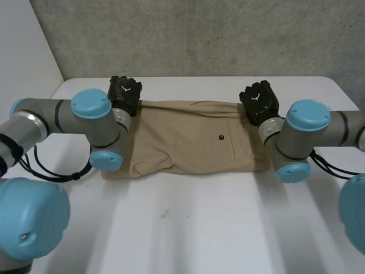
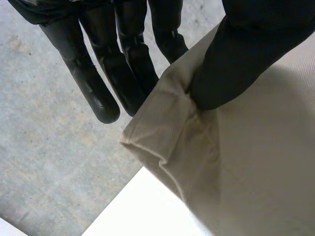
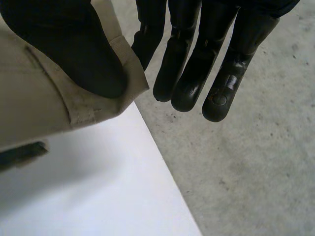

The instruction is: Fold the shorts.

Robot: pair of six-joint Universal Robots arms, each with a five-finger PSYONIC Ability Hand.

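Tan shorts [image 1: 194, 137] lie spread across the back of the white table [image 1: 199, 222] with their far edge lifted off it, a dark button [image 1: 221, 137] on the back pocket. My left hand [image 1: 124, 94] is at the shorts' far left corner, near the table's back edge. In the left wrist view its thumb [image 2: 236, 59] presses the corner of the shorts [image 2: 246, 162] against the fingers [image 2: 93, 88] behind it. My right hand [image 1: 259, 103] holds the far right corner. There the thumb [image 3: 69, 44] pins the shorts [image 3: 29, 98] against a finger, while the other fingers [image 3: 221, 83] reach straight past the cloth.
The table's back edge [image 2: 142, 206] runs just under both held corners, with a grey concrete wall [image 3: 246, 162] beyond it. Both forearms lie along the shorts' short sides. Bare tabletop spreads in front of the shorts.
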